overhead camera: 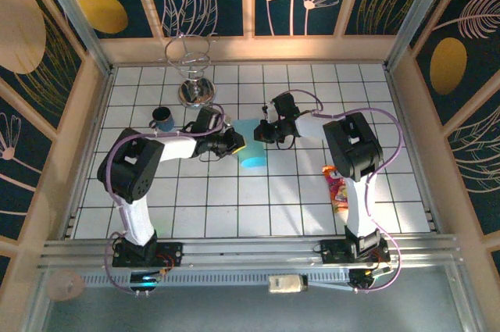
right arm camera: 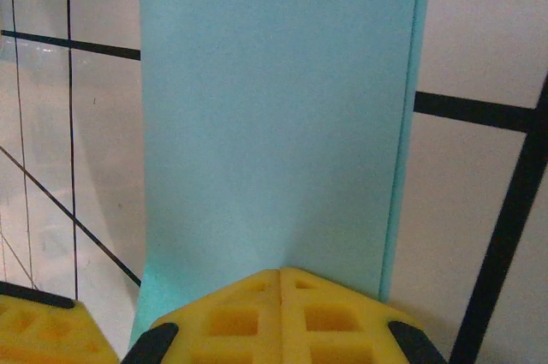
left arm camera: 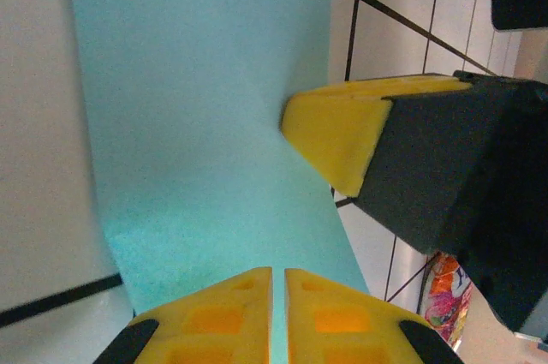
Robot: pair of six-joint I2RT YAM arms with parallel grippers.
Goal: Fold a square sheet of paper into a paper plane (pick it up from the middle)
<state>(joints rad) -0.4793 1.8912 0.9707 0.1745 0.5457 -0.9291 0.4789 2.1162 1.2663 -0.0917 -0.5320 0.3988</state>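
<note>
The square sheet of paper (overhead camera: 255, 157), doubled into a strip, lay at the middle of the worktop (overhead camera: 234, 207), long axis running near to far, with the left gripper (left arm camera: 278, 283) and right gripper (right arm camera: 281, 283) on opposite sides, only the right jaws shut on it, neither of the 2 nearer

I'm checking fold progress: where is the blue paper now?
In the top view, the blue paper is mid-table, between the left claw and right claw.
</note>
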